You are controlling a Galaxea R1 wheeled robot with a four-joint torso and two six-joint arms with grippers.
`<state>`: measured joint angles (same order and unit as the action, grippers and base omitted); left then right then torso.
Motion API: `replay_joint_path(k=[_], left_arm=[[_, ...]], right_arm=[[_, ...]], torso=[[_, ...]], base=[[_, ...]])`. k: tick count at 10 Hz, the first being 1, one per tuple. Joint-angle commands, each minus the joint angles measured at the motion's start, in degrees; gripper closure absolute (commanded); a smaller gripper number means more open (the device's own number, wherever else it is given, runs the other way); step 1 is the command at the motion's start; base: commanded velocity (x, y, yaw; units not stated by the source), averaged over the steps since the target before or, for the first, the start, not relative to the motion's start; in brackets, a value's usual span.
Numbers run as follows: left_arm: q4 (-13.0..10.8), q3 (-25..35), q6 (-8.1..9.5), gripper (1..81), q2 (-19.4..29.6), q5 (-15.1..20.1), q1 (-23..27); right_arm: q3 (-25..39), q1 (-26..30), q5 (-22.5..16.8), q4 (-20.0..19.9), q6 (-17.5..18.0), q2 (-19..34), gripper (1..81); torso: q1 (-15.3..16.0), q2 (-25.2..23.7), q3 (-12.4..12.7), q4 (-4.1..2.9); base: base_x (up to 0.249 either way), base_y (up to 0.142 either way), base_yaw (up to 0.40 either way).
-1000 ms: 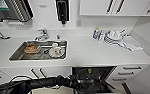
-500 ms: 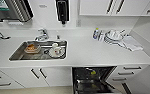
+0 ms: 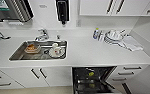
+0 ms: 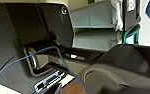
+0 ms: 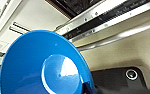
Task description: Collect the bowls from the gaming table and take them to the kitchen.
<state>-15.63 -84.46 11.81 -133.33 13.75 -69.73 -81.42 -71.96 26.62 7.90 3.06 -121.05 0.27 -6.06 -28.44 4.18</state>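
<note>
While we face the kitchen's long white countertop [image 3: 96, 53], its white cabinets with dark bar handles [image 3: 38, 75] run below, beside an open dark dishwasher [image 3: 93, 80] holding something yellow-green. Set into the top, the steel sink [image 3: 38, 51] contains a white mug on a plate and an orange item. Stacked white dishes [image 3: 113, 37] sit to the right. Our right wrist view shows the glossy bright blue round plastic bowl [image 5: 44, 67] very close, bottom toward us, near the dishwasher's edge; whether either claw grips, we cannot tell. Compared with a second ago, the dark arm shapes before the cabinets are gone.
</note>
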Motion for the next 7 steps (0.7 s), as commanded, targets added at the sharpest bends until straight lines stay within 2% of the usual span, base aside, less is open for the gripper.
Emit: replay_joint_path(k=[1, 3, 7], left_arm=[[-11.7, -15.7, -0.74, 1.0, -4.0, -15.1, -17.0], [-12.3, -23.8, -0.83, 1.0, -8.1, -19.6, -21.7], [-12.8, -30.2, -0.83, 1.0, -13.1, -22.1, -27.6]], right_arm=[[6.8, 15.1, -6.9, -6.6, 0.2, 3.1, 81.1], [6.2, 21.4, -10.7, -9.7, 0.2, 1.0, 81.1], [3.6, 32.7, -15.9, -16.2, 0.2, -2.8, 81.1]], torso=[[0.0, 0.0, 0.0, 0.00], [0.0, 0.0, 0.0, 0.00], [0.0, 0.0, 0.0, 0.00]], base=[[0.000, 0.000, 0.000], [0.000, 0.000, 0.000], [0.000, 0.000, 0.000]])
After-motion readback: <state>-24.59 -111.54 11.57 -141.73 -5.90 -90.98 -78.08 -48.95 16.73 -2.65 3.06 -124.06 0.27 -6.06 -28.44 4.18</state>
